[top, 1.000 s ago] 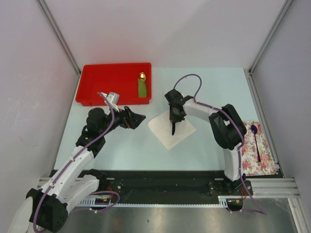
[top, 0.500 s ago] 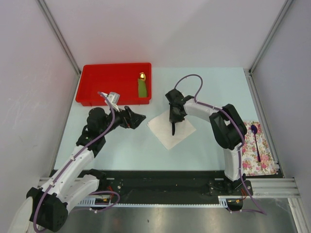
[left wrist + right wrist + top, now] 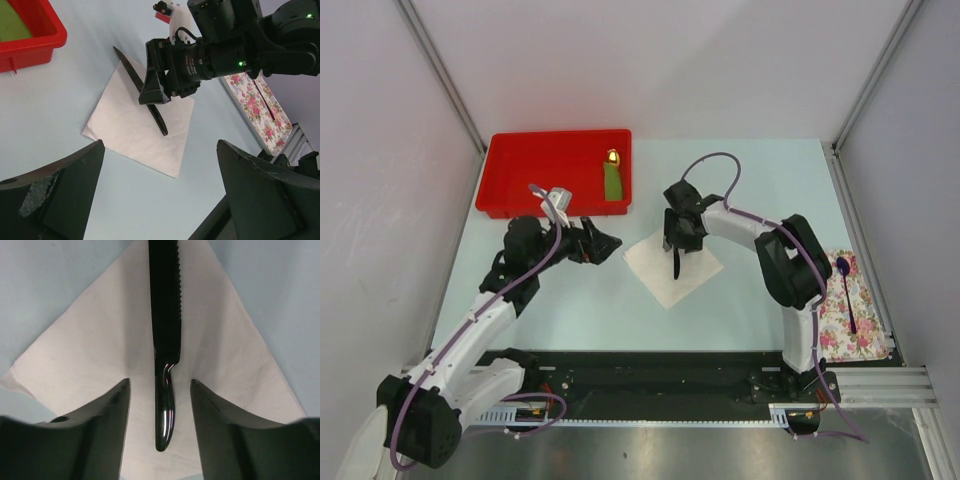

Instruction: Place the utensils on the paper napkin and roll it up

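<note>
table (image 3: 570, 300): pale blue top | far left corner: red tray (image 3: 535, 170) | centre: white paper napkin (image 3: 655, 272), flat, turned corner-on | right edge, near side: flower-printed cloth (image 3: 868, 335), flat | tray, napkin and cloth apart, none touching

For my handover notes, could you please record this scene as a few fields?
knife: lying on the white napkin, ungripped
right gripper: open, fingers straddling the knife handle
left gripper: open, hovering left of napkin
spoon: on the floral cloth, far right
red tray: holds green piece
remaining: spoon to napkin, then rolling
</note>
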Available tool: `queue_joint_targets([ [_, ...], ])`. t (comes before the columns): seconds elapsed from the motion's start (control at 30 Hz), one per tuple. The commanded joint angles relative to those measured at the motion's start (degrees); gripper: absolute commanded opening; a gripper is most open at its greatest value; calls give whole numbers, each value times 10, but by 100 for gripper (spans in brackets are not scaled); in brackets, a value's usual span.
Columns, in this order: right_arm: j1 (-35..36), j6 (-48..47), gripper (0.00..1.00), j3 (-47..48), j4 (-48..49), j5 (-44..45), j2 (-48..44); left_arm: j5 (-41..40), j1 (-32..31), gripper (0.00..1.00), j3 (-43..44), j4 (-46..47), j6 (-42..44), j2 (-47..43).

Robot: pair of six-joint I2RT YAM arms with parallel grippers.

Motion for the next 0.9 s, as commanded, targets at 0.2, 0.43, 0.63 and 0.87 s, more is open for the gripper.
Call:
queue_joint_targets([
  [0.2, -67, -175, 82, 37, -28, -72, -167, 56, 34, 100, 155, -144, 81, 38],
  [0.43, -177, -315, 100, -57, -70, -145, -303, 100, 78, 100, 285, -272, 155, 81],
  [0.63, -327, -403, 100, -127, -162, -145, -414, 74, 85, 100, 354, -402, 279, 90],
  [0.87, -528, -541, 90, -198, -227, -176, -441, 89, 88, 100, 326, -386, 270, 71],
])
